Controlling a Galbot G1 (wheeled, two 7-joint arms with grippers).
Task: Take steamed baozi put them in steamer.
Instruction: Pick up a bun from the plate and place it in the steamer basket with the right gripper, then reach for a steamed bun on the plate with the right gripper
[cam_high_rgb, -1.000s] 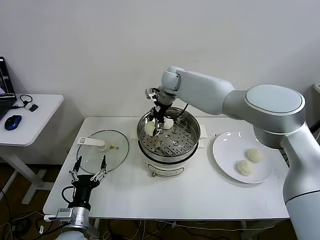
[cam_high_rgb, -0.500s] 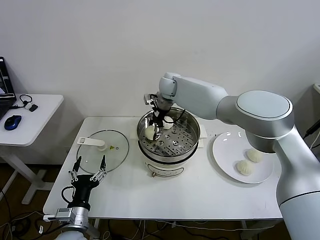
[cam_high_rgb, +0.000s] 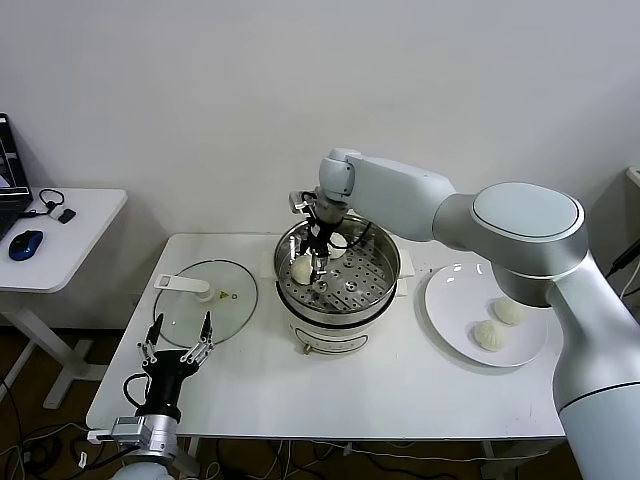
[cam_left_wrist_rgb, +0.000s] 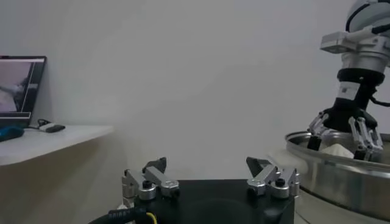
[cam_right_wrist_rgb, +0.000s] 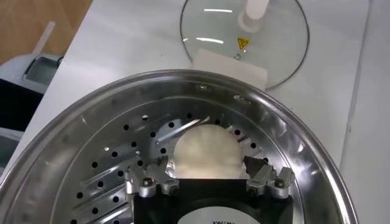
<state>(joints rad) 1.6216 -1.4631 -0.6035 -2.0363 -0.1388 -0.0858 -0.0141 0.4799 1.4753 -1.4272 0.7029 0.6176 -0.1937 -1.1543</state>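
We kept our left gripper (cam_high_rgb: 178, 338) parked low at the table's front-left corner, fingers apart, clear of the glass lid (cam_high_rgb: 206, 301) beside it. Our right gripper (cam_right_wrist_rgb: 207, 178) hung inside the steamer (cam_high_rgb: 386, 272) with fingers spread around a baozi (cam_right_wrist_rgb: 204, 152) resting on the perforated tray, near another one (cam_high_rgb: 337, 246). We judged a straight lift best, since the steel rim crowded the fingers. Two buns (cam_high_rgb: 499, 323) waited on the plate (cam_high_rgb: 447, 310), across open table.

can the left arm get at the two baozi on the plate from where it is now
Probably not easily. The left gripper hangs open at the table's near left edge, while the plate sits far right, with the steamer and right gripper between.
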